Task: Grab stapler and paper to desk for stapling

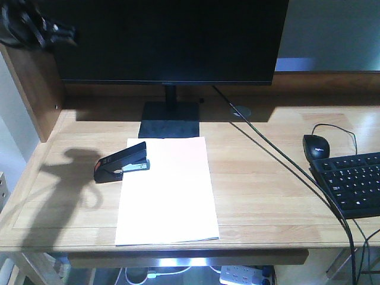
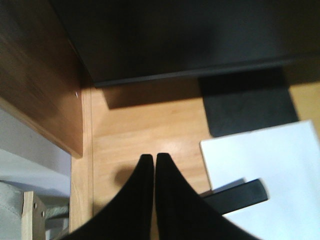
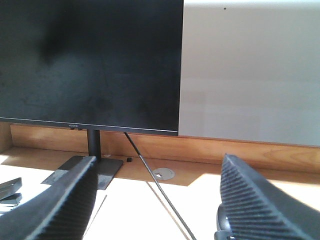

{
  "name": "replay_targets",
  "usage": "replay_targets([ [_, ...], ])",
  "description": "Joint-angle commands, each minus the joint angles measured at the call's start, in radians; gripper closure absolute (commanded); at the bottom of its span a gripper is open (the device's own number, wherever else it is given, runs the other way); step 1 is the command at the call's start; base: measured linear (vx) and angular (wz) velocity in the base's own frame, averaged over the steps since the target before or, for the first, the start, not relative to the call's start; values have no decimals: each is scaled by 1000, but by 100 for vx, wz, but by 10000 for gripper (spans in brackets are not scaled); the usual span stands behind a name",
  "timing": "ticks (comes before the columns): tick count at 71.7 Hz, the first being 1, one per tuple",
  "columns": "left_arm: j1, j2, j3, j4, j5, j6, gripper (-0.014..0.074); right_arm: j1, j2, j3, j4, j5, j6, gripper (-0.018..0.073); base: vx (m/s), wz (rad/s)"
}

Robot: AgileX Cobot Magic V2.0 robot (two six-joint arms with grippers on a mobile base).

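The black stapler (image 1: 122, 163) lies on the desk (image 1: 267, 178) with its front end over the upper left edge of the white paper (image 1: 167, 190). The paper lies flat in front of the monitor base. In the left wrist view my left gripper (image 2: 154, 158) is shut with nothing in it, above bare wood left of the paper (image 2: 270, 165) and the stapler (image 2: 235, 196). My right gripper (image 3: 159, 159) stands wide open and empty, out in front of the desk and facing the monitor. The stapler's end (image 3: 10, 189) shows at that view's left edge.
A large black monitor (image 1: 169, 38) on a square base (image 1: 171, 119) stands at the back. Its cable (image 1: 285, 160) runs diagonally to the front right. A black mouse (image 1: 316, 146) and keyboard (image 1: 353, 184) sit at the right. A dark wooden side panel (image 1: 35, 89) closes the left.
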Motion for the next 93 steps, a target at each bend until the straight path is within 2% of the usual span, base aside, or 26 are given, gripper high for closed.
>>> replay_targets([
  [1, 0, -128, -23, 6, -65, -58, 603, -7, 9, -25, -22, 3, -8, 74, 0, 0],
  [7, 0, -205, -18, 6, -84, -91, 603, -7, 9, -25, -22, 3, -8, 74, 0, 0],
  [22, 0, -402, 84, 6, -153, -89, 603, -7, 9, -25, -22, 3, -8, 74, 0, 0],
  [36, 0, -658, 390, 7, -300, -87, 603, -7, 9, -25, -22, 3, -8, 74, 0, 0],
  [47, 0, -900, 673, 7, -451, -53, 603, -7, 9, -25, -22, 3, -8, 74, 0, 0],
  [55, 0, -1068, 875, 6, -515, -36, 603, -7, 9, -25, -22, 3, -8, 74, 0, 0],
  [67, 0, -1329, 1136, 10, -530, -20, 603, -7, 9, -25, -22, 3, -8, 74, 0, 0],
  [74, 0, -1483, 1262, 9, -530, 29, 603, -7, 9, -25, -22, 3, -8, 74, 0, 0],
  [86, 0, -1720, 1407, 5, -528, 47, 603, -7, 9, -25, -22, 3, -8, 74, 0, 0],
  [93, 0, -1761, 1449, 0, -494, 47, 603, -7, 10, -25, -22, 3, -8, 74, 0, 0],
])
